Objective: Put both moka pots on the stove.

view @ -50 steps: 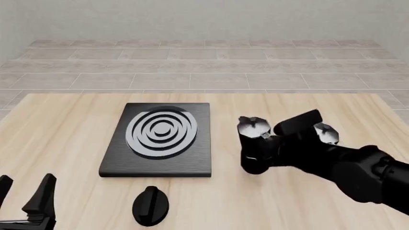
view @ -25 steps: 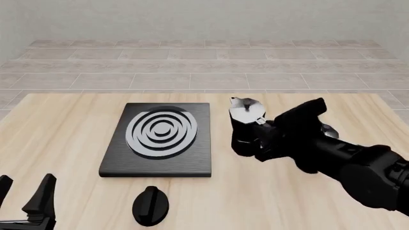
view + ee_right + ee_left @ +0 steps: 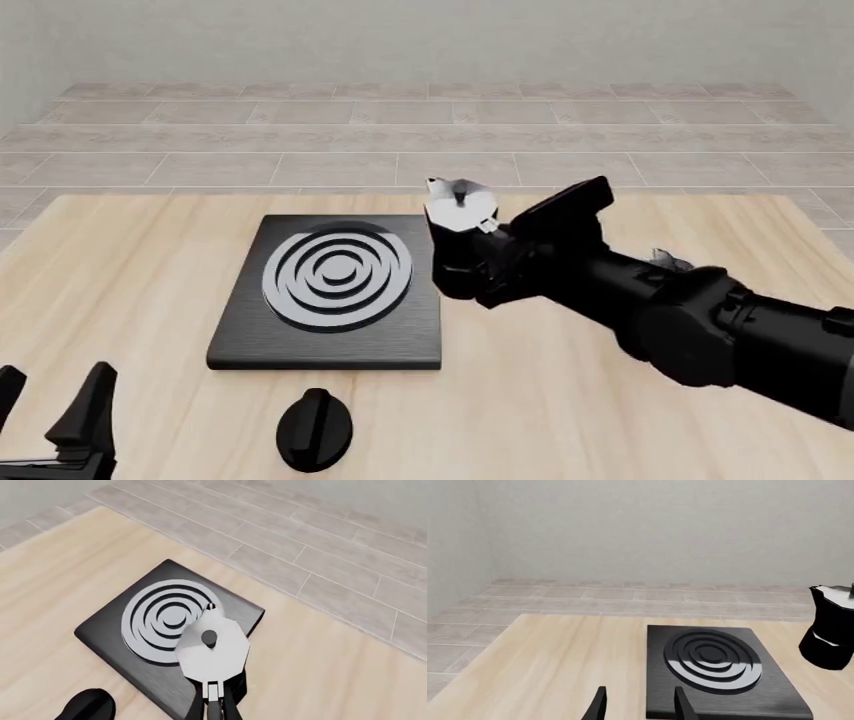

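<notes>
The right gripper (image 3: pixel 483 262) is clamped on one moka pot (image 3: pixel 461 245), lifted above the stove's (image 3: pixel 330 345) right edge. The left gripper (image 3: pixel 54 408) rests apart, near left.

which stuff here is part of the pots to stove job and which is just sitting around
Part of the job:
carried moka pot, held by the right gripper
second moka pot, mostly hidden behind the right arm
stove

Just lying about:
black oval knob
left gripper, idle, open
</notes>
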Controlling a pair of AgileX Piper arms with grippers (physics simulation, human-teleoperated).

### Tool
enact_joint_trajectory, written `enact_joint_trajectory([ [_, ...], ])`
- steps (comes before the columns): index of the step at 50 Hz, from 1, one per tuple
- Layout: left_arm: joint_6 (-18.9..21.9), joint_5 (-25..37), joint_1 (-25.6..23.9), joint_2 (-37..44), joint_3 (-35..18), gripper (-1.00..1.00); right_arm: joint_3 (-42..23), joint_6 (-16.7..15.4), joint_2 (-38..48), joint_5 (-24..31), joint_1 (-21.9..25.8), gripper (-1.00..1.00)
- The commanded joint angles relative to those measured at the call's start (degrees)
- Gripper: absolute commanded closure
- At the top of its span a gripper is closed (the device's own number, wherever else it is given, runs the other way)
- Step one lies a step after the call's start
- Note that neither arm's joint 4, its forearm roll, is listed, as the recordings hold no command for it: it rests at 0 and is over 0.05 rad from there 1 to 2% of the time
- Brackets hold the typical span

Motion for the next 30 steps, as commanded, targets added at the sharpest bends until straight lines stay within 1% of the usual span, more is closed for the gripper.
enact_joint_trajectory([
  [1, -0.21, -0.59, 0.04, 0.58, 0.04, -1.0, -6.16, 0.34, 4.75, -2.57, 2.44, 1.0],
  [11, -0.04, -0.15, -0.05, -0.17, 0.12, -1.0, -11.08, 0.05, 8.97, -3.51, 4.14, 1.0],
  [15, 0.05, 0.18, 0.11, -0.59, 0.0, -1.0, -13.48, 1.27, 10.82, -3.6, 4.86, 1.0],
  [30, -0.07, 0.66, 0.17, -1.09, -0.28, -1.0, -19.46, 2.21, 16.0, -4.92, 7.83, 1.0],
])
